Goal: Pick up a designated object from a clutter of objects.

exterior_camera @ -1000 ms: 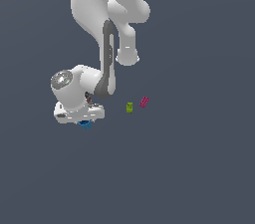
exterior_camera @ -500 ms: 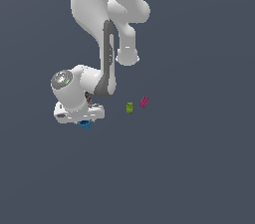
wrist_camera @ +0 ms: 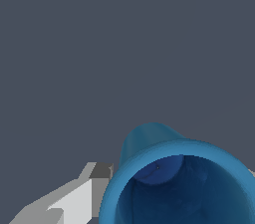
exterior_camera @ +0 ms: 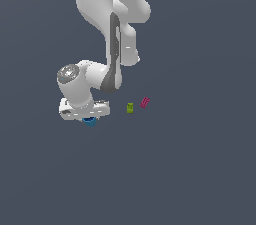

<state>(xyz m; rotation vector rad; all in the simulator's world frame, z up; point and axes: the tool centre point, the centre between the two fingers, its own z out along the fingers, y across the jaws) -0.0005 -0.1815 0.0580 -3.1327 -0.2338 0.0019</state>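
Arm shifted slightly between the earlier exterior pictures and this one: still in a low pose, hand (exterior_camera: 89, 115) a little further right and up but still toward the exterior view's left, small blocks unmoved. Blue cup (exterior_camera: 90, 121) tucked directly under the hand, only a sliver peeking out below the white body. Further toward the exterior view's right, a yellow-green block (exterior_camera: 130, 108) and then a magenta block (exterior_camera: 145, 102), close to each other and well apart from the cup. No can to be seen anywhere, possibly hidden behind the arm. In the wrist view, blue cup (wrist_camera: 182, 180) looming large with its hollow mouth facing the camera, one grey-and-white finger (wrist_camera: 82, 195) right against its outer wall; other finger barely in frame. Probably closed on the cup, yet grip not confirmed: cannot tell for sure. Slight rise of hand and cup suggests the lift off the surface (exterior_camera: 200, 169) has just begun.
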